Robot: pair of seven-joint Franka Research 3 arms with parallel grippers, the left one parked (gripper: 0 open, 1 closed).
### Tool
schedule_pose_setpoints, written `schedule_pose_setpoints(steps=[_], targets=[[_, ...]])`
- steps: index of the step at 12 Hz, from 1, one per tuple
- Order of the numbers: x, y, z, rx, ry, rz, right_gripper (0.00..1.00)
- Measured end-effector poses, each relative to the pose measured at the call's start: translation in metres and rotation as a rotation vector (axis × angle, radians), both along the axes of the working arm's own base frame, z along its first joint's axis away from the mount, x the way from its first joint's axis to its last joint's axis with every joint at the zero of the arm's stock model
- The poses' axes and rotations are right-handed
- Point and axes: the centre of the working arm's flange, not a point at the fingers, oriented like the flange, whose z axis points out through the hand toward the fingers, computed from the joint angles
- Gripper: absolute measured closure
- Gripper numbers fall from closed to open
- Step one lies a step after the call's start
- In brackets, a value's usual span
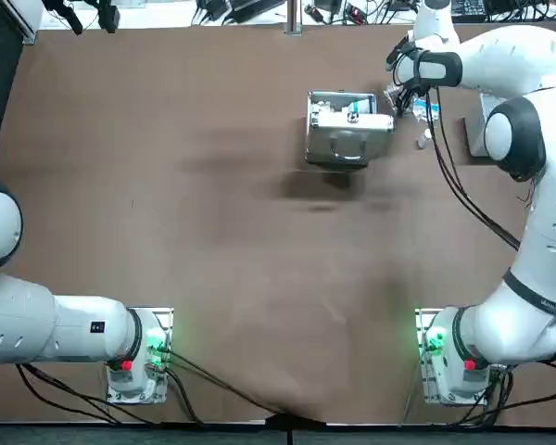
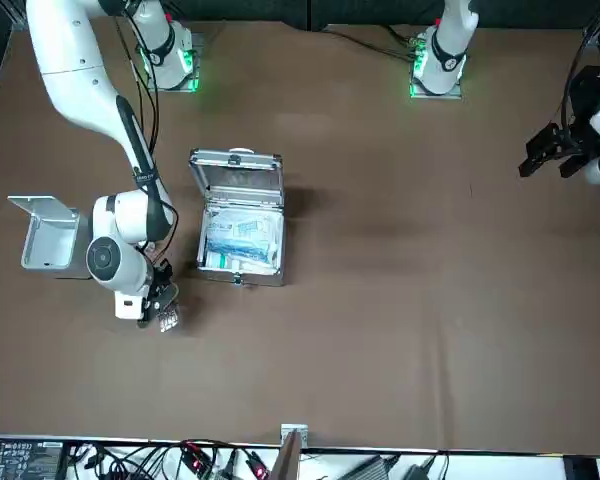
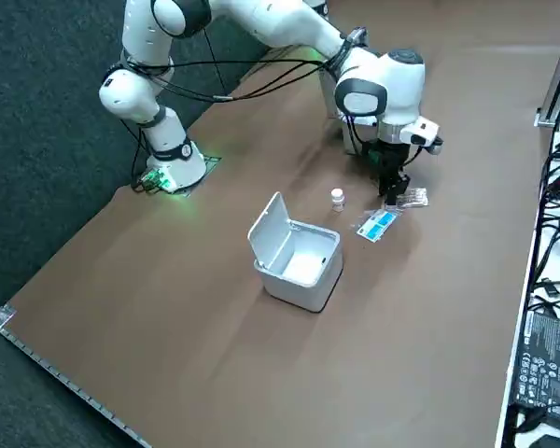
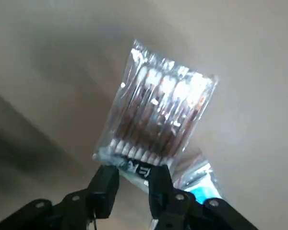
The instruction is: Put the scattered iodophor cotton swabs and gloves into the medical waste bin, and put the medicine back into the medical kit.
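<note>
Right gripper point(image 4: 133, 176): black fingers clamped on one edge of a clear plastic packet of brown-shafted cotton swabs point(image 4: 158, 120). The packet hangs from the pinch low over the brown table point(image 1: 213, 241), between kit and bin.
Flat blue-and-white packet point(image 3: 378, 225): lying on the table just beside the held packet.
Small white bottle point(image 3: 337, 198): upright, near the blue-and-white packet, on the bin's side.
Silver metal medical kit point(image 1: 347, 125): lid open, pale packets inside.
White plastic waste bin point(image 3: 299, 254): lid raised, well apart from the kit.
</note>
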Motion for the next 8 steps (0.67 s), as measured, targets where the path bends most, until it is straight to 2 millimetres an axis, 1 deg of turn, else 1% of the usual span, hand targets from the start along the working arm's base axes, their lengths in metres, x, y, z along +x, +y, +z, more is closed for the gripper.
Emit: schedule_pose_setpoints(steps=[3,7,8], targets=[[-0.0055,-0.0017,-0.0003,-0.011,0.050,-0.003,0.58],[-0.0070,-0.0022,0.0016,-0.014,0.064,-0.003,0.58],[-0.0071,-0.0023,0.0015,-0.014,0.065,-0.003,0.60]])
